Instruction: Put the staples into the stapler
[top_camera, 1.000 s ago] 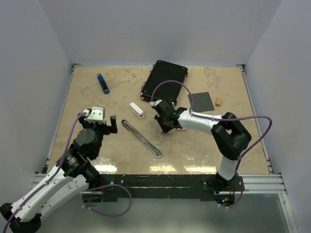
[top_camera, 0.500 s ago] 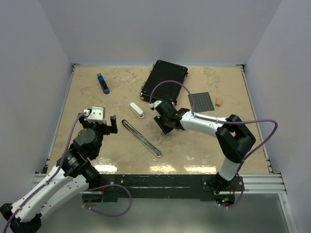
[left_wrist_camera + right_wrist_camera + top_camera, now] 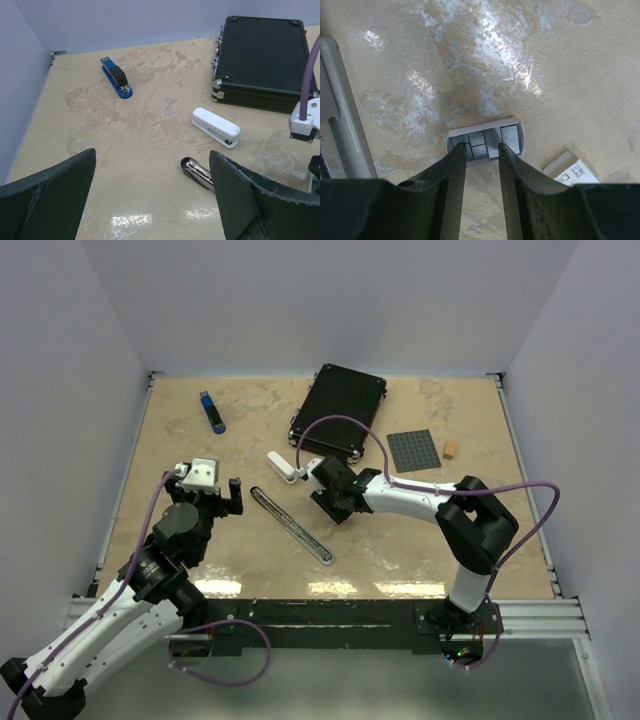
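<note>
The left gripper (image 3: 152, 152) hovers with jaws wide apart, holding nothing; the small white plastic stapler (image 3: 216, 127) lies ahead of it, slightly right. The right gripper (image 3: 481, 150) points down, its fingers a narrow gap apart. The small white cardboard tray of grey staples (image 3: 485, 134) lies just under its fingertips, perhaps touching them. A white printed cardboard piece (image 3: 572, 172) lies just right of that gripper.

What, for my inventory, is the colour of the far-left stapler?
Blue stapler, black top; left wrist view.
</note>
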